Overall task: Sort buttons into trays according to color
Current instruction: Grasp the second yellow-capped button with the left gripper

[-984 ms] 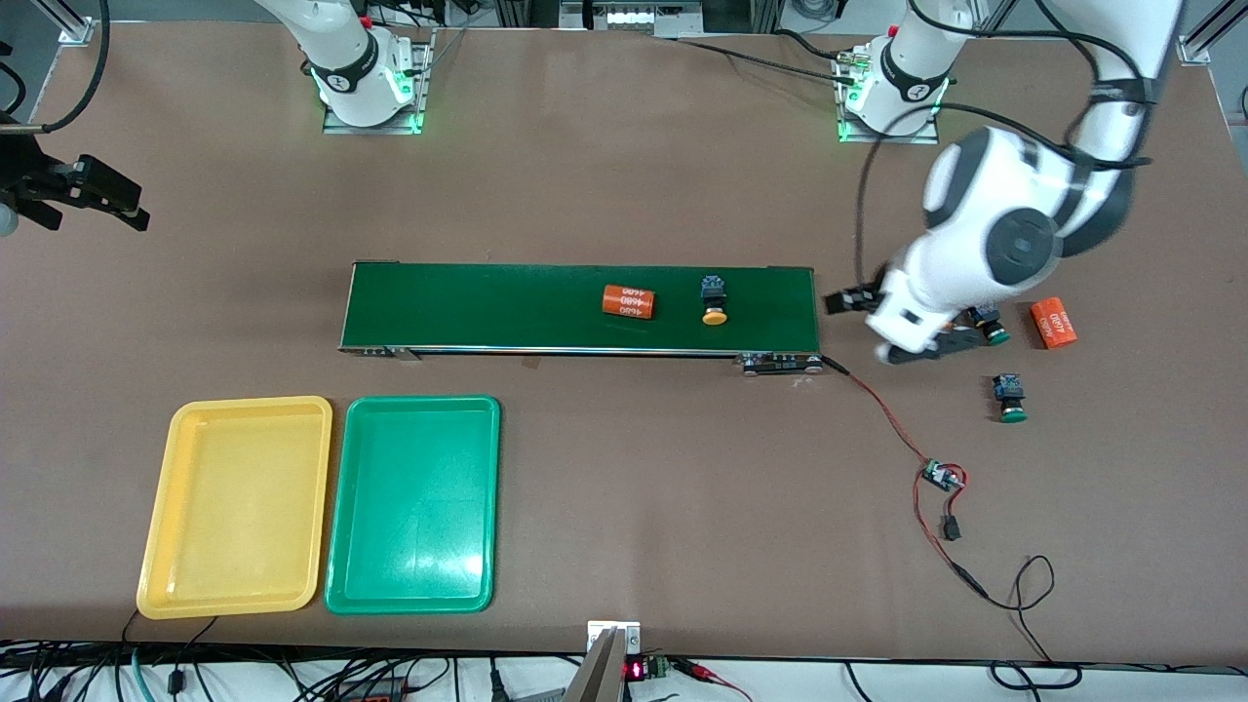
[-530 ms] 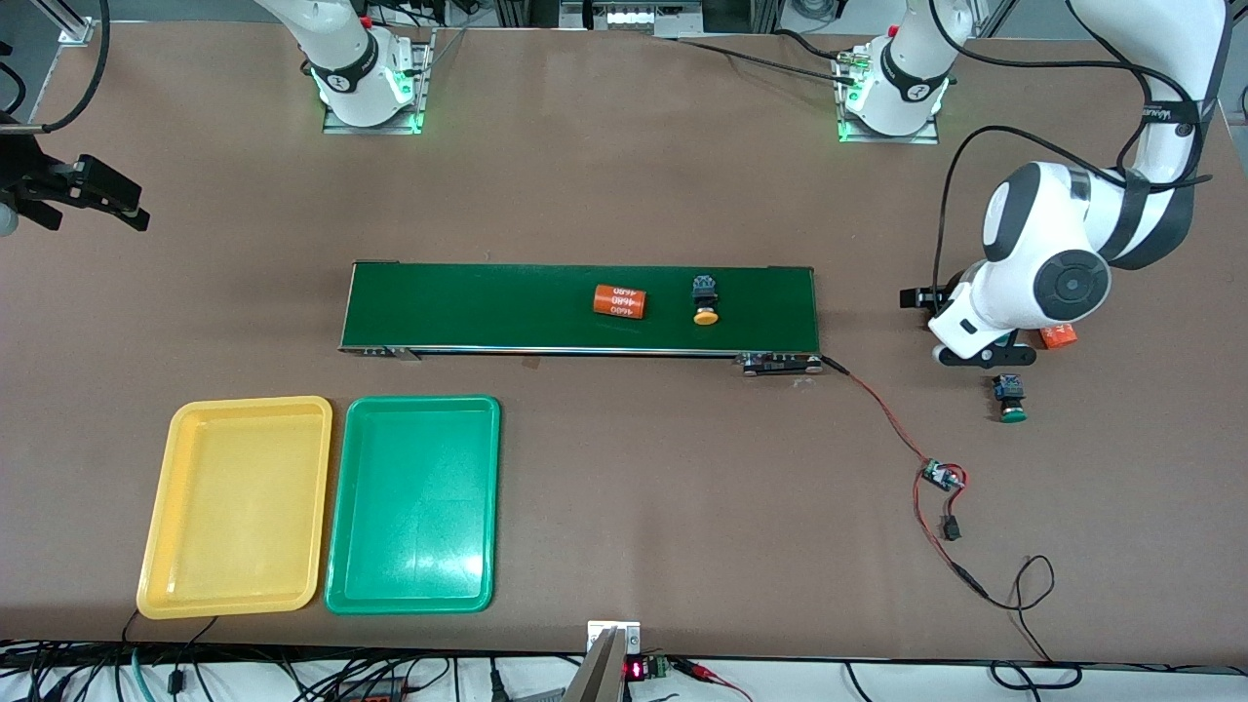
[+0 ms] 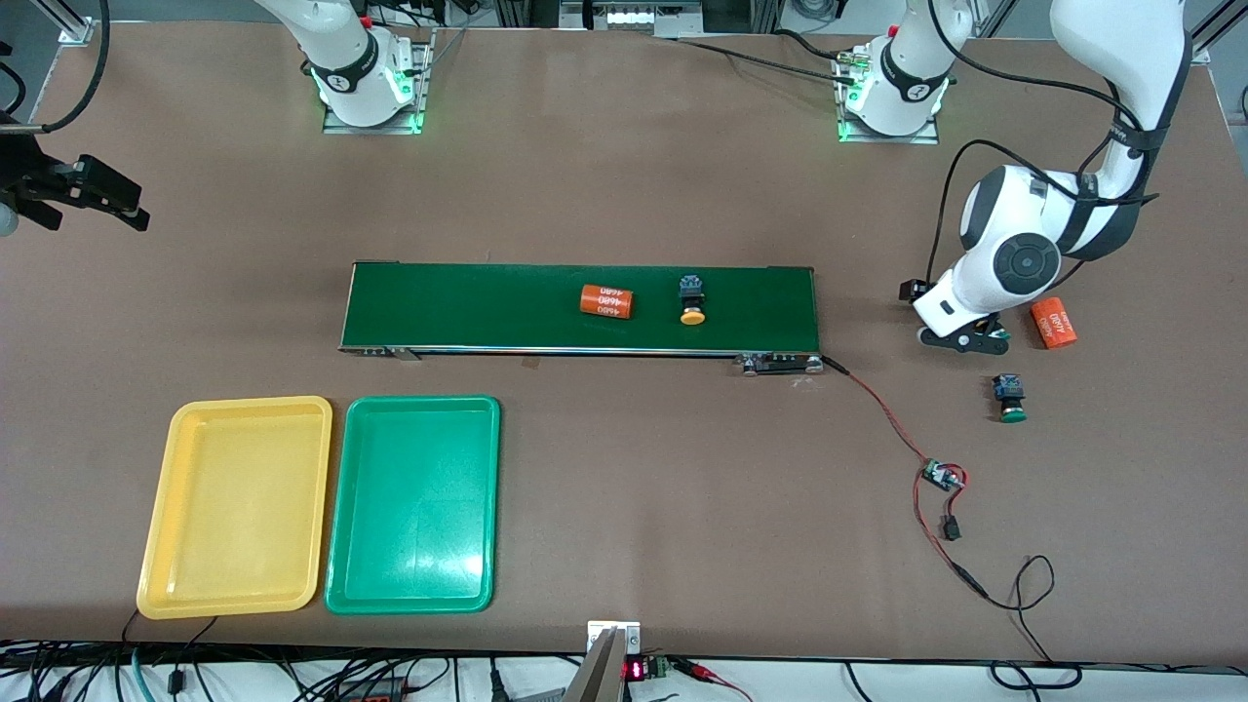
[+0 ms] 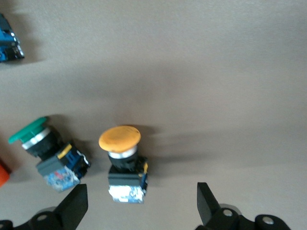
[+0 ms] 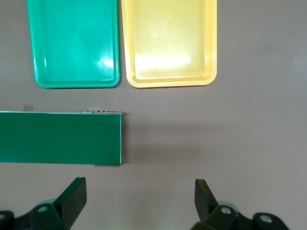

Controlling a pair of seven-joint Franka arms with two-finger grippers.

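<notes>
left hand (image 3: 960,339) mostly hidden under its own arm in front view, two buttons beneath it hidden there, orange cylinder (image 4: 2,173) and a blue part (image 4: 8,40) cut by left wrist edge, belt (image 5: 60,137) cut in right wrist view

Green-capped button (image 4: 45,151) crowds yellow-capped button (image 4: 122,160); opposite flank free.

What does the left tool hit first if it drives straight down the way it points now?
Likely the yellow-capped button lying on the table between the open left tool's fingers; the green-capped button sits just beside that line. Depth is unclear.
</notes>
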